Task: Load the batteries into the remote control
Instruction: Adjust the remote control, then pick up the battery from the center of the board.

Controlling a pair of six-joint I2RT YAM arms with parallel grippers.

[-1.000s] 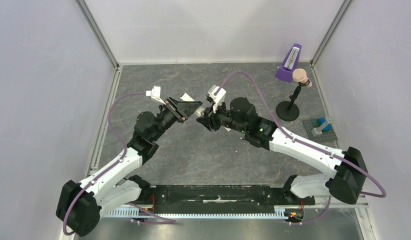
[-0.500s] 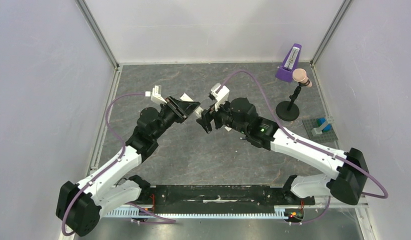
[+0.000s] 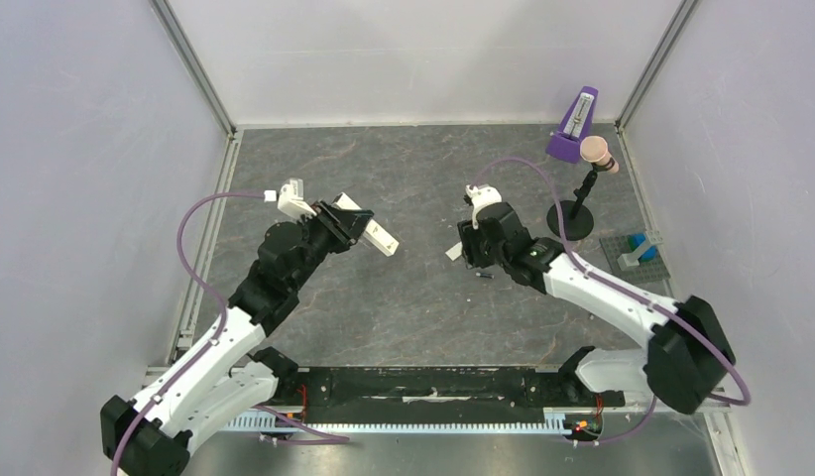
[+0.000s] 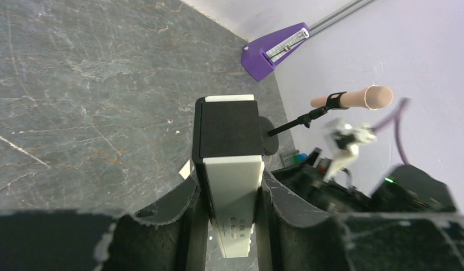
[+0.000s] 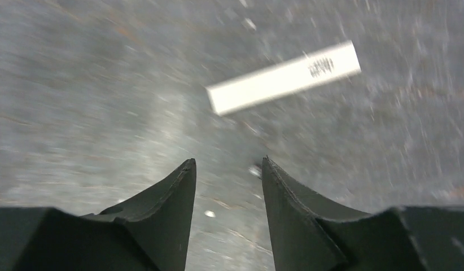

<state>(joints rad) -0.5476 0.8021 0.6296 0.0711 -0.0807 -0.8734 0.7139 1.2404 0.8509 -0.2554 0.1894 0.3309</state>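
My left gripper (image 3: pixel 356 226) is shut on the white remote control (image 3: pixel 376 234) and holds it above the table. In the left wrist view the remote (image 4: pixel 232 192) sits between the fingers (image 4: pixel 230 186), its glossy black end (image 4: pixel 230 130) facing the camera. I cannot tell whether cells lie in the remote. My right gripper (image 3: pixel 467 248) is open and empty, pointing down at the table (image 5: pixel 227 164). The flat white cover strip (image 5: pixel 283 77) lies just beyond its tips and also shows in the top view (image 3: pixel 453 253). One tiny dark battery (image 3: pixel 486 276) lies on the table beside the right gripper. The other battery is hidden.
A purple metronome (image 3: pixel 574 129) stands at the back right. A black stand with a pink tube (image 3: pixel 597 151) is in front of it. A grey plate with blue blocks (image 3: pixel 637 250) lies at the right wall. Frame posts mark the back corners.
The two grippers, close together mid-table before, have drawn apart. My left gripper pulled back left with the remote. My right gripper swung right and down over the cover strip.
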